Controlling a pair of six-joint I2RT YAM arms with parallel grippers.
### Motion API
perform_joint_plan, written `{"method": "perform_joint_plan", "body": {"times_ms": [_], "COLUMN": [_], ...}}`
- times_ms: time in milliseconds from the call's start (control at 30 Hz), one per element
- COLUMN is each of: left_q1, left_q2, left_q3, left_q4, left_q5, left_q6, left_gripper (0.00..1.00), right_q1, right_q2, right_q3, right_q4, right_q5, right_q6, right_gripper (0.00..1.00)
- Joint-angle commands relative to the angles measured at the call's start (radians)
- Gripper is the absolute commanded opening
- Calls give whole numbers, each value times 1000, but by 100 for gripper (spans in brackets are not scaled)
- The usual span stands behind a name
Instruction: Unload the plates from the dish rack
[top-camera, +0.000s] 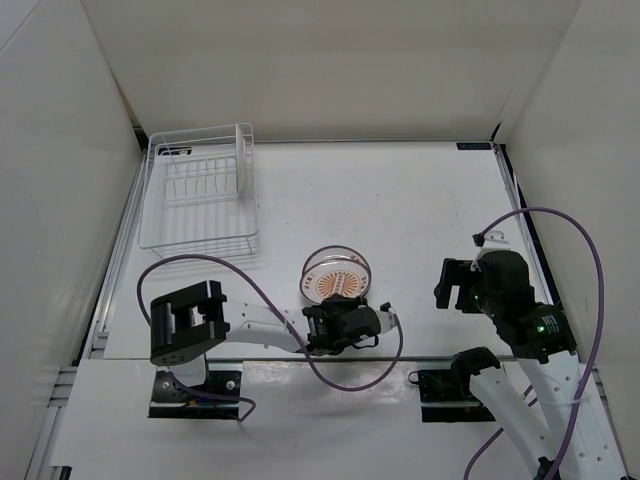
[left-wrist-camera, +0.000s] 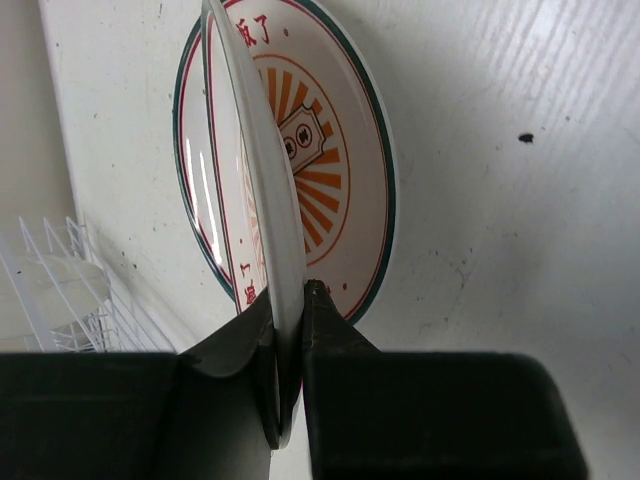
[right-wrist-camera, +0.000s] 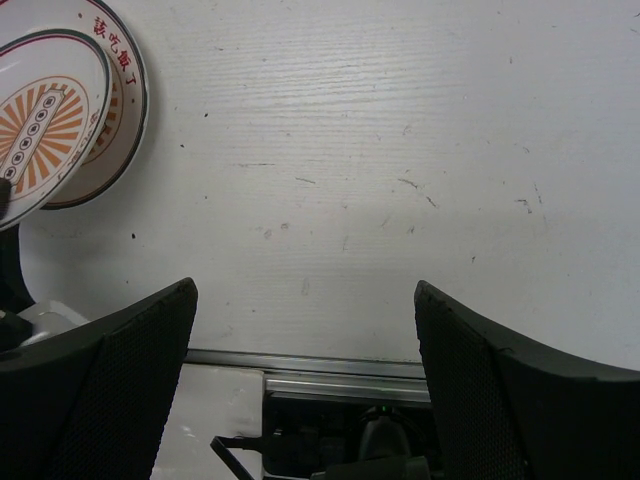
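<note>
Left gripper (left-wrist-camera: 290, 305) pinches 1 plate (left-wrist-camera: 255, 170) edgewise above a lying plate (left-wrist-camera: 345, 170), probably to stack; right gripper (right-wrist-camera: 305, 290), 3 o'clock, gapes.

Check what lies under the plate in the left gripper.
A second plate with an orange sunburst lies flat on the table. The held plate, clamped edge-on by the left gripper, hides part of it.

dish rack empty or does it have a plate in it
Not empty: one plate stands on edge at the right end of the rack.
</note>
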Motion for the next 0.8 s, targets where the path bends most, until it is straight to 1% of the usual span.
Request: {"method": "perform_joint_plan", "body": {"times_ms": [0,100,133,233,267,300,333,400,433,533,567,600,633,667,700,733,767], "left_q1": [-1,-1,-2,-2,1,1,7,30,37,66,82,93,115,126,167,184,206], "left_q2": [43,83,103,113,110,101,97,82,73,6,-30,-45,-95,-108,-125,-140,-193], "left_q3": [14,46,71,94,97,120,134,200,214,229,232,235,247,269,278,299,321], "left_q4": [88,88,77,45,34,22,-68,-181,-231,-256,-257,-280,-297,-347,-363,-377,-426], "left_q5": [-49,-73,-83,-86,-83,-80,-64,23,34,97,138,159,178,204,232,245,267], "left_q6": [10,31,31,30,14,4,-28,-94,-110,-122,-125,-134,-141,-142,-147,-147,-154], "left_gripper": [17,26,40,75,91,99,99,99,99,99,99,99,99,99,99,99,99], "right_q1": [5,5,5,5,5,6,5,8,5,9,6,5,5,5,5,6,5], "right_q2": [-7,-6,-6,-7,-7,-7,-7,-7,-10,-7,-10,-10,-9,-15,-9,-7,-3], "right_q3": [0,0,0,-3,-1,-3,-3,-3,-4,-3,-4,-3,-3,-3,-4,-4,-3], "right_q4": [16,17,17,19,19,19,22,22,22,19,20,19,35,22,20,19,22], "right_q5": [11,9,9,9,9,9,9,8,6,5,6,5,8,6,6,5,6], "right_q6": [2,4,4,2,2,5,5,2,5,4,5,4,5,5,5,5,5], "right_gripper": [90,90,90,90,90,90,90,90,90,90,90,90,90,90,90,90,90]}}
